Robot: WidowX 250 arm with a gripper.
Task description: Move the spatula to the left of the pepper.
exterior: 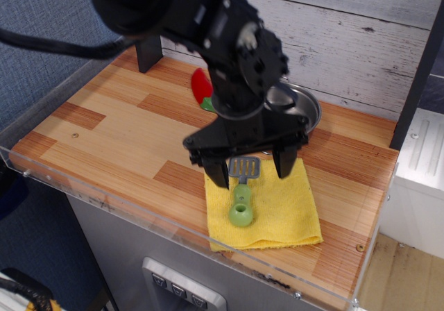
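The spatula (242, 198) lies on a yellow cloth (277, 210) near the table's front edge, its light-green handle toward me and its grey slotted blade pointing to the back. My gripper (251, 171) hangs open just above it, one finger (216, 171) left of the blade and the other finger (286, 162) to its right. Nothing is held. The red pepper (202, 87) rests at the back of the table, left of the pot; the arm covers its right side, and a bit of green stem shows.
A steel pot (300, 110) stands behind the cloth, mostly hidden by the arm. A black post (148, 54) rises at the back left. Clear acrylic rails (104, 198) line the table's front and left edges. Bare wood (111, 130) spreads to the left.
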